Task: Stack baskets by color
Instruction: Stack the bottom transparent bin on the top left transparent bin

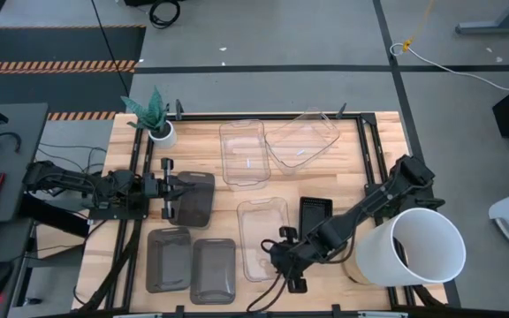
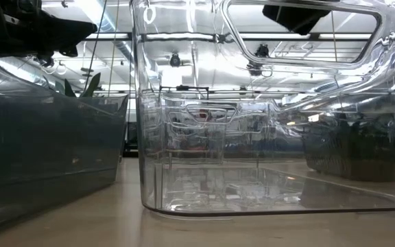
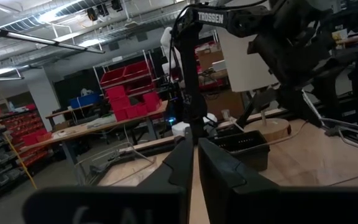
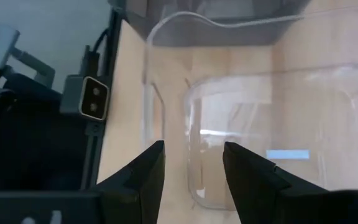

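Seen from overhead, the left gripper (image 1: 182, 195) is shut and empty, well above a smoky grey basket (image 1: 197, 198) near the plant pot (image 1: 162, 132). The right gripper (image 1: 283, 258) is hovering, fingers apart, at a clear basket (image 1: 261, 237) beside the white bucket (image 1: 421, 246).

Three see-through baskets sit open side up on the table: one (image 1: 243, 152) at the back, one (image 1: 303, 138) tilted beside it, one (image 1: 263, 238) near the front. Two dark grey baskets (image 1: 168, 259) (image 1: 213, 270) sit side by side. A third grey basket (image 1: 194, 198) is behind them. A small black basket (image 1: 315, 214) stands beside the front see-through one.
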